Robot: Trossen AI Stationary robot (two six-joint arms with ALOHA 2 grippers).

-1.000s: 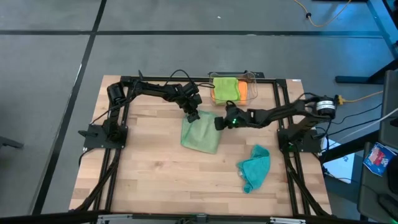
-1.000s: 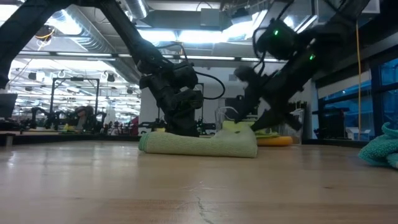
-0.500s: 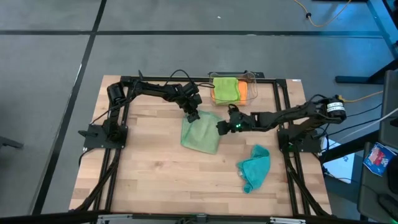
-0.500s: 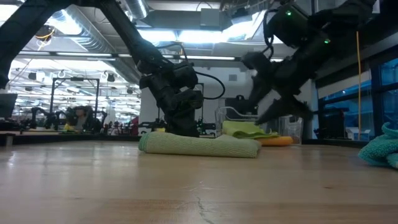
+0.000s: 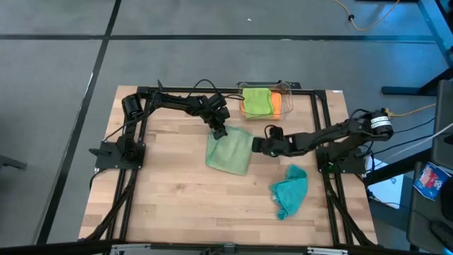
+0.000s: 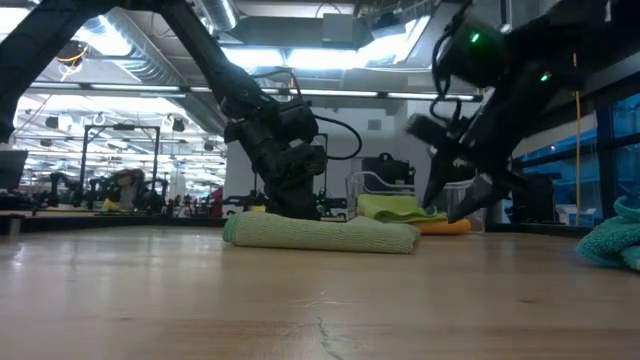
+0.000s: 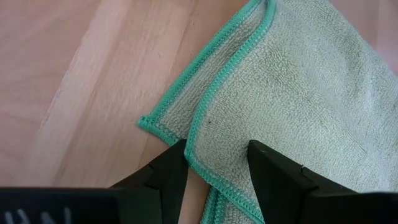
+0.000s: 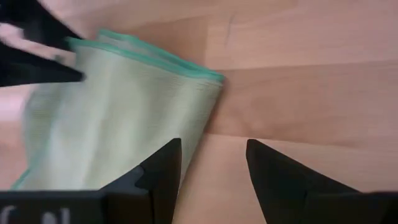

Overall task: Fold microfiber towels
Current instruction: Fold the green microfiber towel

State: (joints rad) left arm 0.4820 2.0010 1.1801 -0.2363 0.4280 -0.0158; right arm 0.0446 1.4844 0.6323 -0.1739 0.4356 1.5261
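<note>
Sage-green towel [image 5: 229,153] lay folded mid-worktop [image 5: 170,191], its layered teal-stitched edges visible. The left pincer [image 5: 219,132] pressed its far corner, fingers parted astride the hem. The right pincer [image 5: 257,145] hovered just beside it, parted and empty. Lime [image 5: 256,100] and orange [image 5: 276,106] towels sat folded in the bin [image 5: 289,89]. Only the crumpled teal towel [image 5: 289,190] apparently remained.

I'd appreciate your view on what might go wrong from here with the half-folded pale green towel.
1. The left gripper sits open over the pale green towel's corner; closing may catch only one of the two edge layers and skew the fold.
2. The right gripper hangs open beside the towel's far edge, holding nothing; a low approach could push the fold open.
</note>
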